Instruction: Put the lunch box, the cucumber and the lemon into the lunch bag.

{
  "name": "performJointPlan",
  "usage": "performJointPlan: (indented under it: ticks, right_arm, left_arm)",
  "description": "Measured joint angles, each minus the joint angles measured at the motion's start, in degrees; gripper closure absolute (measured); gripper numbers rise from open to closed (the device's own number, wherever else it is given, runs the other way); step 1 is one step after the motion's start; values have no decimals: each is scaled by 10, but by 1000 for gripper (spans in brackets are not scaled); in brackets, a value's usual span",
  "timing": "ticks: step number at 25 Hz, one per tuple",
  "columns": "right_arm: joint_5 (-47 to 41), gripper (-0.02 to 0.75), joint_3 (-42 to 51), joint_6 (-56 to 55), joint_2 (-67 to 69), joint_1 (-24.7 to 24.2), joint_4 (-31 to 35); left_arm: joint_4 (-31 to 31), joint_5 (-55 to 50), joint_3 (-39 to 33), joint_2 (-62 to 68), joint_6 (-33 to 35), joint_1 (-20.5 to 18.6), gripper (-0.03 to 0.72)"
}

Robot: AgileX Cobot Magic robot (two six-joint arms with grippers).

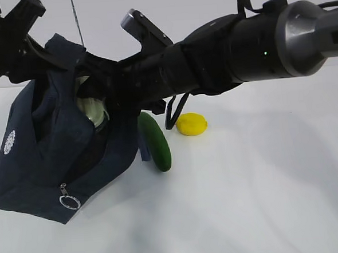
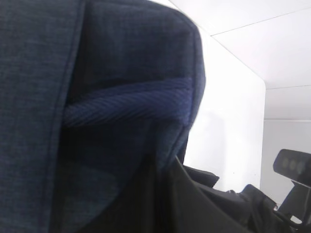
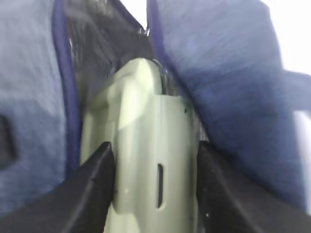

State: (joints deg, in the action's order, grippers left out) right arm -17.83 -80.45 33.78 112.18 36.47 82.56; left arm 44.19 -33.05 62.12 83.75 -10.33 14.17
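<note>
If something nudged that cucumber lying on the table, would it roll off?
The cucumber looks smooth and round, so it would probably roll sideways. Its slight curve likely makes that roll wobbly and short. It appears stiff, so it should lift as one piece.

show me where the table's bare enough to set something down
Bare table spreads right of the lemon and in front of the cucumber. Crowded on the left: the bag, with the box going into it.
</note>
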Motion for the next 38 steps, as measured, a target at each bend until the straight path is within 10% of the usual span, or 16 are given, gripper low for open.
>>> performJointPlan:
  ticks: [23,31,38]
  right_arm:
    - [-103,207,-7,250,42,9,184]
    - [-180,206,-7,252,-3,-24,120]
    - [-222,265,-10,222,-74,-63,-77]
  left_arm:
    - [-11,-1,-1,0,0,0,693]
    - [-26,-14,-1,-1,3,-34,694]
    - [-27,-44,-1,-2,39,-71,694]
